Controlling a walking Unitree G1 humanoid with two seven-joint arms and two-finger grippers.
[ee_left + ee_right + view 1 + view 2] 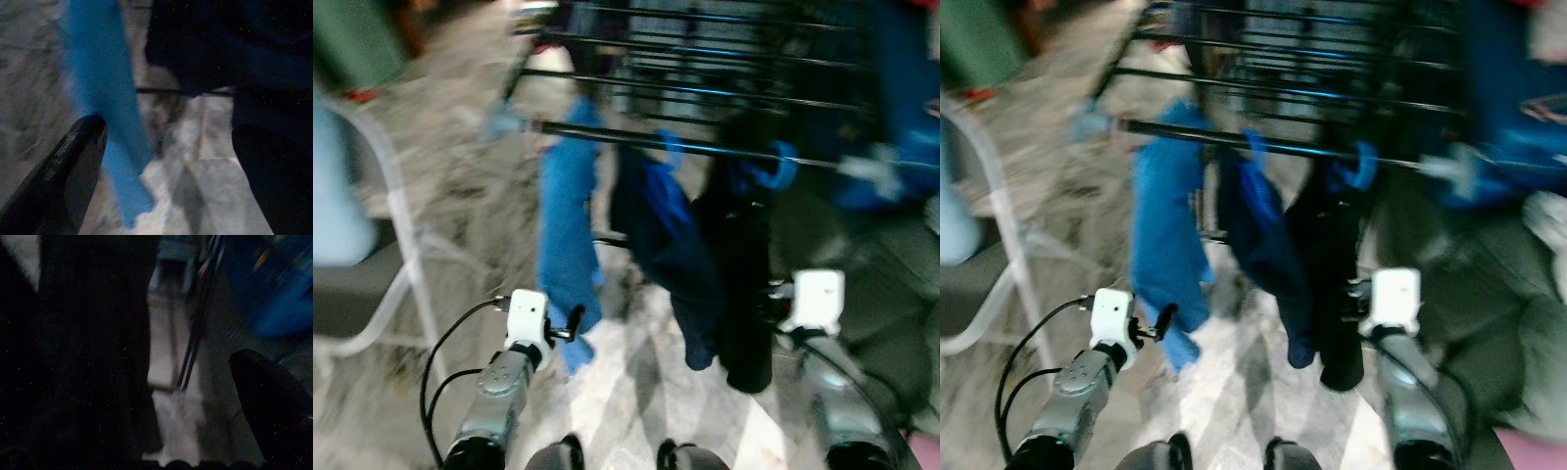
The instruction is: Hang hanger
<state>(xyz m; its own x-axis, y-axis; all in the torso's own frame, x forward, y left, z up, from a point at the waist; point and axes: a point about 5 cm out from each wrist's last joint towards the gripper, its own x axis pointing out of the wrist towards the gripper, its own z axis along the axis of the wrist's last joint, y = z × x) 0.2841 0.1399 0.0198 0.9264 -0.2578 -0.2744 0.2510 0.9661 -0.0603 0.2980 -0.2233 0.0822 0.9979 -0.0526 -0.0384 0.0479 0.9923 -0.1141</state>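
Note:
The views are blurred. A black drying rack (705, 93) stands in front of me. From its front rod (607, 135) hang a bright blue cloth (566, 225), a navy garment (671, 245) on a blue hanger hook (670, 147), and a black garment (744, 284) on another blue hanger hook (781, 166). My left gripper (576, 319) is low, just beside the blue cloth's lower end, open with nothing between its fingers (73, 166). My right gripper (771, 292) is up against the black garment's right side, and that garment (88, 352) darkens much of the right wrist view.
A light metal chair frame (401, 245) with a grey seat stands at the left. Grey and blue fabrics pile up at the right (891, 294). The pale marbled floor (626, 392) lies under the rack, and my feet (617, 455) show at the bottom.

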